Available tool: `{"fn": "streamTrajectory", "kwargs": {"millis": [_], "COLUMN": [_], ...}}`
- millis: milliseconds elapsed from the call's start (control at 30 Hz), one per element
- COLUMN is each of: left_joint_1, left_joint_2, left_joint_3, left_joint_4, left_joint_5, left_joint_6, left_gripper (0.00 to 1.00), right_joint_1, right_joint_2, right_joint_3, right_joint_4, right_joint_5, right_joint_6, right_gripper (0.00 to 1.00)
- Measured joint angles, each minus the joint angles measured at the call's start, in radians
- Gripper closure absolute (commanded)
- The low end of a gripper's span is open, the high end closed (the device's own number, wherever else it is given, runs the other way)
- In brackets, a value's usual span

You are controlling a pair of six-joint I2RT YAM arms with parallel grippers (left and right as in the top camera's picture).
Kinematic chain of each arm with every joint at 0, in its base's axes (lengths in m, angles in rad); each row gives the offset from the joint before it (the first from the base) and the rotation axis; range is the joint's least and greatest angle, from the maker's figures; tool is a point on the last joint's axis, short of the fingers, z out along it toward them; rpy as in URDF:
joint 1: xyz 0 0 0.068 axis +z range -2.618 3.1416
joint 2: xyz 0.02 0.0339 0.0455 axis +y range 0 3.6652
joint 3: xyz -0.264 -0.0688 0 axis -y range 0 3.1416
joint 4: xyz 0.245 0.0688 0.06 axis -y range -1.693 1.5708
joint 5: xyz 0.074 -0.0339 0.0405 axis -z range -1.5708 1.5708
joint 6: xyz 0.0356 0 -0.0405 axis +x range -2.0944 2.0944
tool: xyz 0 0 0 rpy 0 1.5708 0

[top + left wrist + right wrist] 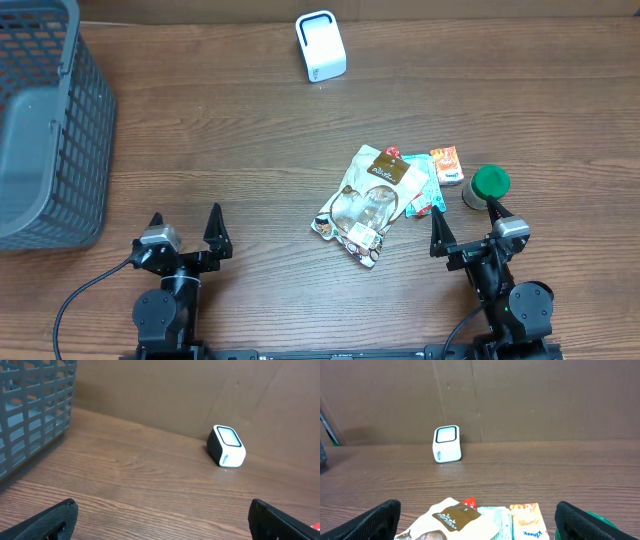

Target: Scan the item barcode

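Two grippers sit at the near edge of the table [250, 130], well apart from each other. The left gripper [186, 222] has its jaws spread wide and holds nothing. The right gripper [464, 216] is spread just as wide and is also empty.

The things to be scanned lie in a small pile just ahead of the right gripper and a little to its left. Largest is a snack bag [372, 192], cream with a brown label, lying flat. It partly covers a teal packet [425, 190] on its right side, and a red packet [392, 152] peeks out at its far edge. An orange packet [447, 164] lies just beside the teal one, between the bag and a green-lidded jar [490, 183]. The jar stands right by the tip of the right gripper's outer finger; I cannot tell whether they touch.

The scanner [321, 46], a small white box with a dark-framed window, stands at the far side of the table near a cardboard wall [545, 400]. It is well apart from the pile and in plain sight from both wrist views.

A grey basket [40, 120] fills the far left corner, ahead of the left gripper and off to its left. A black cable [80, 295] runs from the left gripper's wrist off to its left.
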Motion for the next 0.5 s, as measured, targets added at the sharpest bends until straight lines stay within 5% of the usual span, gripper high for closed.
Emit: {"fn": "streamTrajectory", "kwargs": {"millis": [500], "left_joint_1": [0.000], "left_joint_2": [0.000], "left_joint_3": [0.000], "left_joint_4": [0.000], "left_joint_5": [0.008], "left_joint_6": [0.021], "left_gripper": [0.00], "right_joint_1": [0.000], "right_joint_2": [0.000], "right_joint_3": [0.000], "right_joint_4": [0.000], "right_joint_5": [0.000], "right_joint_6": [0.000], "right_gripper": [0.00]}}
